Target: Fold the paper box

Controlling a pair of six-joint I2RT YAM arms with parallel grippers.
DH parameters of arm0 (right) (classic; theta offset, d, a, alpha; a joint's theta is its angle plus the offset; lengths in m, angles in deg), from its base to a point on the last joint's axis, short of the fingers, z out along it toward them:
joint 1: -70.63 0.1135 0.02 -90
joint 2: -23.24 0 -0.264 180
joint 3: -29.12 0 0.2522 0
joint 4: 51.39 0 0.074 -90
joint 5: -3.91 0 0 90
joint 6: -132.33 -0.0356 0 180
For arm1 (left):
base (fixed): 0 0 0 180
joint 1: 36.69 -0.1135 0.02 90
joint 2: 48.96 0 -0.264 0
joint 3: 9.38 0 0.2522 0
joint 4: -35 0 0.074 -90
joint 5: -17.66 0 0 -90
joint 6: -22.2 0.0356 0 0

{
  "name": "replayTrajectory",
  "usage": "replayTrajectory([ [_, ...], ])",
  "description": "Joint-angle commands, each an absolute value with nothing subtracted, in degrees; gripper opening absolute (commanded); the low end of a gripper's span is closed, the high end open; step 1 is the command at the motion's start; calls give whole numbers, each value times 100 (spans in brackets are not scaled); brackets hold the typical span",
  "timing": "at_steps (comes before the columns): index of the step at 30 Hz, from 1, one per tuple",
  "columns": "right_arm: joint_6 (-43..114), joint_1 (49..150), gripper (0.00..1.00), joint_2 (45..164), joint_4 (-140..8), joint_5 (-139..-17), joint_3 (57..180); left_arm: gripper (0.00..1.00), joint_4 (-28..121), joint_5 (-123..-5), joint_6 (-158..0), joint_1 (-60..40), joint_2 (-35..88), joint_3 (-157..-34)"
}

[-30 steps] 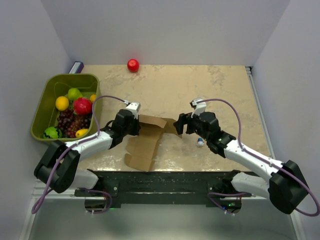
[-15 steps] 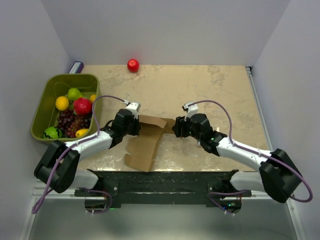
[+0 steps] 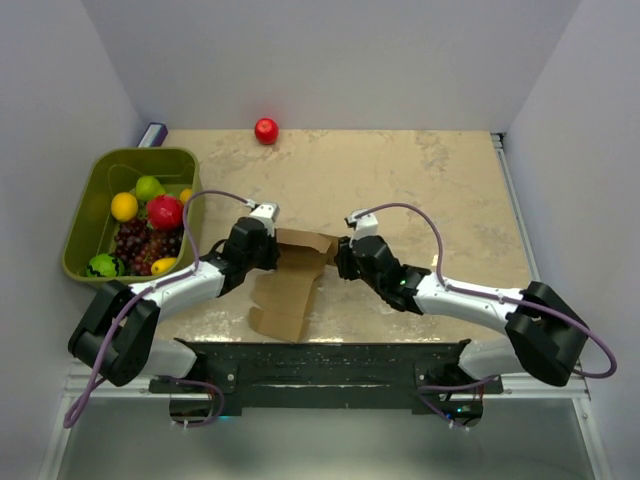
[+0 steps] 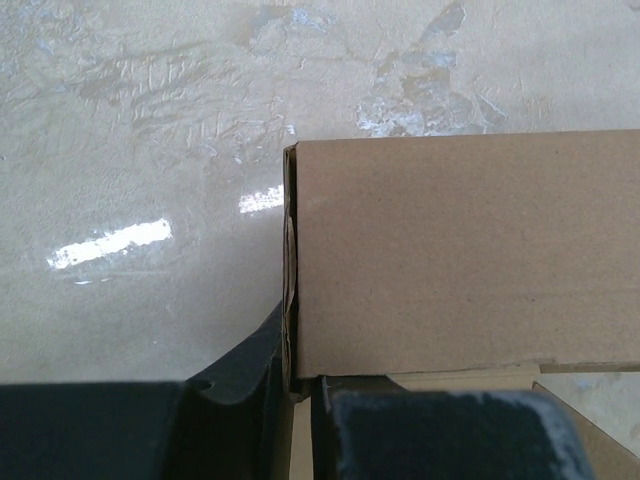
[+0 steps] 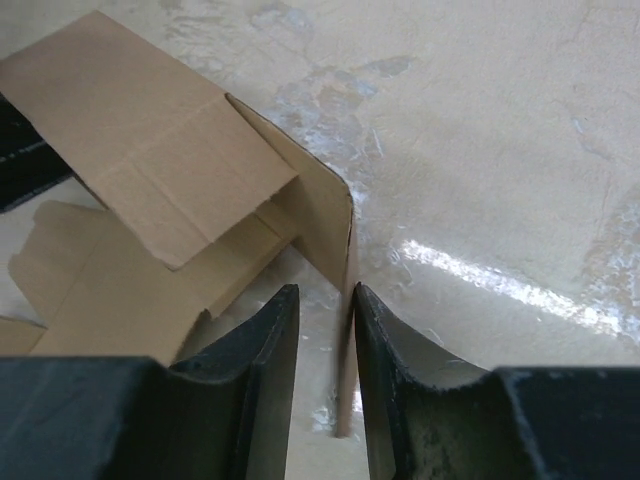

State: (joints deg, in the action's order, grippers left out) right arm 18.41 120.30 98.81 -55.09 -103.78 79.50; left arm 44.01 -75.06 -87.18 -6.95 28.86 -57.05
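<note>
The paper box (image 3: 288,295) lies half-folded near the front edge of the worktop (image 3: 440,180), about midway between its left and right edges, with the two arms on either side. Most of it is flat sheet, and its far part stands up in flaps. The left gripper (image 3: 270,246) is clamped on the left flap (image 4: 460,250). The right gripper (image 5: 325,300) straddles the thin edge of the right flap (image 5: 325,220). Its fingers are slightly apart, with one against the card and a slit of space at the other. A green bin (image 3: 100,170) of fruit sits at the left edge. A red ball (image 3: 266,131) rests at the far edge.
</note>
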Motion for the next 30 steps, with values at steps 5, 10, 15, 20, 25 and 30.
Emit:
replayTrajectory([
  [5,1219,12644,31,10384,-5680,-11377,8796,0,3998,-7866,-9048,-681,2882,-5785],
  [10,1043,12899,31,10551,-5680,-11570,8954,0,3954,-8182,-9004,-409,3013,-5838],
  [15,665,12917,34,10490,-6180,-11922,9025,0,3857,-8174,-8978,-355,3198,-5838],
  [20,411,12891,60,9430,-6873,-12571,8551,0,3804,-8235,-8855,-355,3155,-5751],
  [25,331,12733,89,8390,-7411,-12468,8322,0,3673,-8280,-8785,-355,2979,-5627],
  [30,164,12636,93,8186,-7394,-11714,8567,0,3585,-8376,-8811,-329,2856,-5469],
])
